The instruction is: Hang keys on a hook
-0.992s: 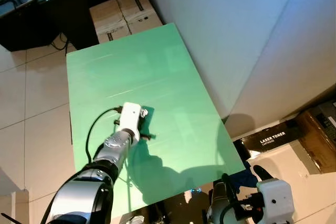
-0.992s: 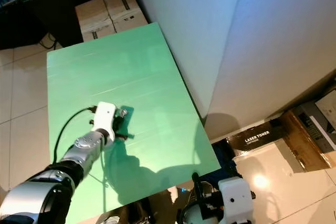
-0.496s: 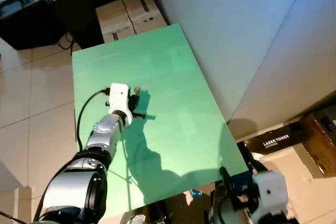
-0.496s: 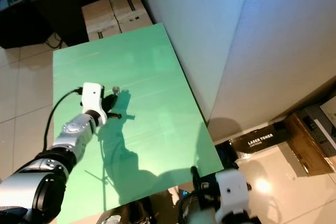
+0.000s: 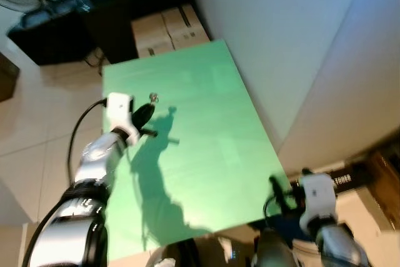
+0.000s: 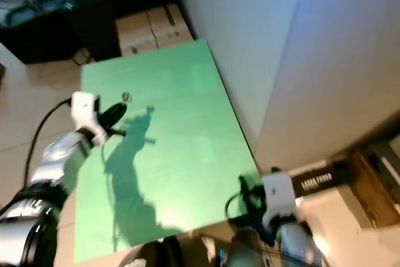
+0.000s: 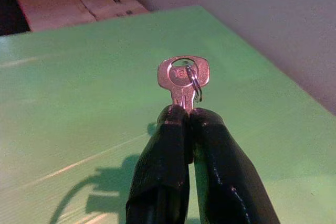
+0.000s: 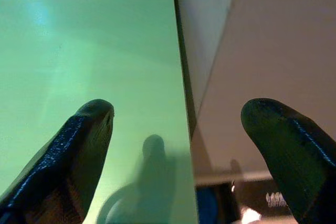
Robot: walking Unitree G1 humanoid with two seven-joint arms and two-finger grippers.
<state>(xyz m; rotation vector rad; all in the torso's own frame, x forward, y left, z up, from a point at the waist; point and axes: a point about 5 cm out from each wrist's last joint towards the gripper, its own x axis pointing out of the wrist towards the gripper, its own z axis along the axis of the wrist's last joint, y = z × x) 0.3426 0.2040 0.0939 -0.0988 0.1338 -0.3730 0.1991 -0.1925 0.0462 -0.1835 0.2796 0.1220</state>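
I'm holding the key (image 7: 183,80) by its blade w/ my left gripper (image 7: 189,116), jaws pinching tight, above the green surface (image 5: 206,129), right gripper (image 8: 178,129) hanging wide open w/ nothing in it, so imo carry step is underway, next I'm needing to find a hook.

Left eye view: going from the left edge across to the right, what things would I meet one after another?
Left gripper, pinching the key → green table → right gripper by the table's near right corner → black toner box on the floor.
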